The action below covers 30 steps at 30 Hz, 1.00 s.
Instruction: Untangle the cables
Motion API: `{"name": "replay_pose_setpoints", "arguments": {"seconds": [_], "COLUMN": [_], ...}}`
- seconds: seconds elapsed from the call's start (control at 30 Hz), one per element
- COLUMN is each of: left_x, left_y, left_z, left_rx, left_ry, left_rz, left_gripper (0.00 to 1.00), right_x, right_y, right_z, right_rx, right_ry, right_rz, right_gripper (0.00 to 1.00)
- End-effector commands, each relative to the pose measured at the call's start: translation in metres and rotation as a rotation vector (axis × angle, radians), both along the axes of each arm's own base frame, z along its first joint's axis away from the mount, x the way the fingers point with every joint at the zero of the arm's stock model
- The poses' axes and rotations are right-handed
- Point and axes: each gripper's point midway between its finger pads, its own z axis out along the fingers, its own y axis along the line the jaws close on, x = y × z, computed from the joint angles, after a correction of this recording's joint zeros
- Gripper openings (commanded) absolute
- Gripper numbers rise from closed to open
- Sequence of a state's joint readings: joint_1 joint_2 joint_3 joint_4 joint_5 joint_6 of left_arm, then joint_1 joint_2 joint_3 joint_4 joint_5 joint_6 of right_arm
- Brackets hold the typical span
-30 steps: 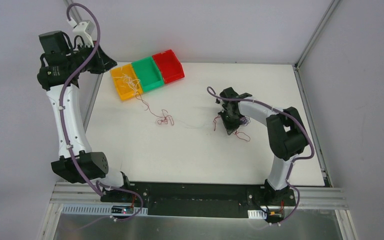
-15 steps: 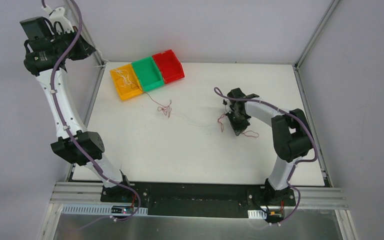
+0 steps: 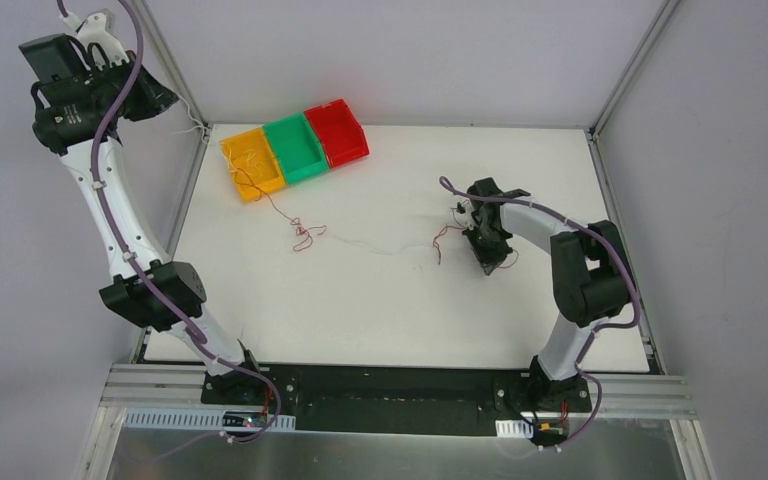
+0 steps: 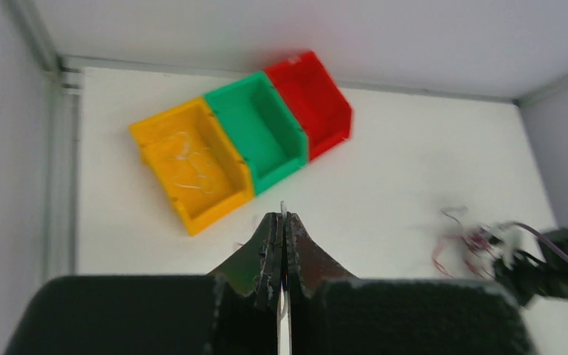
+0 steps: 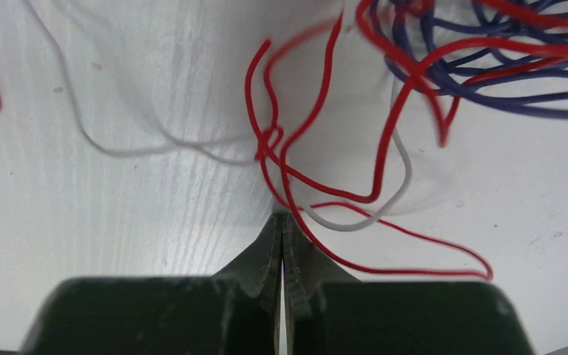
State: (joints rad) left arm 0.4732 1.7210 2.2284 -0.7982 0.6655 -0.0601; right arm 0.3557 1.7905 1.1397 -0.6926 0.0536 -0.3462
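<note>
My left tool (image 4: pixel 282 222) is clenched on a white strand (image 4: pixel 282 209), lifted high past the left edge of the tabletop (image 3: pixel 380 310); I judge it sits up there to draw that strand out of the tangle, with the yellow bin (image 3: pixel 250 165) below as its likely home, since pale wire already lies in it; the green bin (image 3: pixel 295 148) and red bin (image 3: pixel 338 130) look bare. My right tool (image 5: pixel 284 222) is clenched low on the tabletop, on the cables (image 3: pixel 303 236), where a red strand (image 5: pixel 318 92) and a pale one run into its tip; which of them it truly grips I cannot tell; I take it as the anchor for the pull. The purple loops (image 5: pixel 503 96) bunch just beyond it; a red knot lies mid-table, joined to the right bundle by a thin pale line.

Room: the left arm is close to the left wall (image 3: pixel 10 300), so little travel is left outward; the near half of the tabletop is bare, so the right arm has space to draw back.
</note>
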Motion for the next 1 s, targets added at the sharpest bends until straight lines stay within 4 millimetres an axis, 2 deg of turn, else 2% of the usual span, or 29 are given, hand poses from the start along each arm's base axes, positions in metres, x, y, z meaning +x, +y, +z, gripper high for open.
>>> {"name": "replay_pose_setpoints", "arguments": {"seconds": [0.0, 0.07, 0.1, 0.17, 0.2, 0.27, 0.37, 0.4, 0.57, 0.67, 0.8, 0.9, 0.97], "left_x": [-0.040, -0.055, -0.062, -0.072, -0.076, -0.083, -0.091, -0.094, -0.104, -0.106, -0.108, -0.110, -0.111], "left_y": [-0.099, -0.135, -0.149, -0.171, -0.180, -0.196, -0.217, -0.223, -0.246, -0.253, -0.256, -0.257, -0.257], "left_z": [0.028, 0.026, 0.026, 0.024, 0.025, 0.028, 0.038, 0.042, 0.060, 0.066, 0.071, 0.071, 0.069], "left_rx": [-0.233, -0.228, -0.223, -0.238, -0.253, -0.280, -0.316, -0.326, -0.379, -0.405, -0.425, -0.436, -0.444], "left_ry": [-0.041, -0.035, -0.034, -0.019, -0.012, 0.001, -0.001, -0.005, -0.015, -0.011, -0.013, -0.010, -0.003], "left_rz": [-0.404, -0.492, -0.517, -0.550, -0.563, -0.587, -0.620, -0.634, -0.685, -0.696, -0.695, -0.695, -0.697], "left_gripper": [0.00, 0.00, 0.00, 0.00, 0.00, 0.00, 0.00, 0.00, 0.00, 0.00, 0.00, 0.00, 0.00], "right_x": [-0.023, -0.013, -0.009, 0.001, 0.007, 0.017, 0.031, 0.029, 0.022, 0.027, 0.020, 0.006, 0.004], "right_y": [0.021, 0.045, 0.057, 0.080, 0.090, 0.112, 0.147, 0.160, 0.216, 0.235, 0.262, 0.286, 0.302], "right_z": [0.016, 0.042, 0.059, 0.089, 0.103, 0.130, 0.169, 0.177, 0.203, 0.223, 0.242, 0.249, 0.250], "right_rx": [0.150, 0.281, 0.348, 0.469, 0.523, 0.615, 0.774, 0.819, 0.878, 0.945, 1.024, 1.074, 1.087], "right_ry": [0.093, 0.037, 0.000, -0.072, -0.120, -0.224, -0.377, -0.391, -0.399, -0.474, -0.545, -0.619, -0.676], "right_rz": [0.044, 0.053, 0.059, 0.075, 0.091, 0.132, 0.216, 0.246, 0.365, 0.395, 0.470, 0.581, 0.622], "right_gripper": [0.08, 0.29, 0.49, 0.73, 0.81, 0.90, 0.98, 0.99, 0.99, 0.99, 0.99, 0.99, 0.99]}}
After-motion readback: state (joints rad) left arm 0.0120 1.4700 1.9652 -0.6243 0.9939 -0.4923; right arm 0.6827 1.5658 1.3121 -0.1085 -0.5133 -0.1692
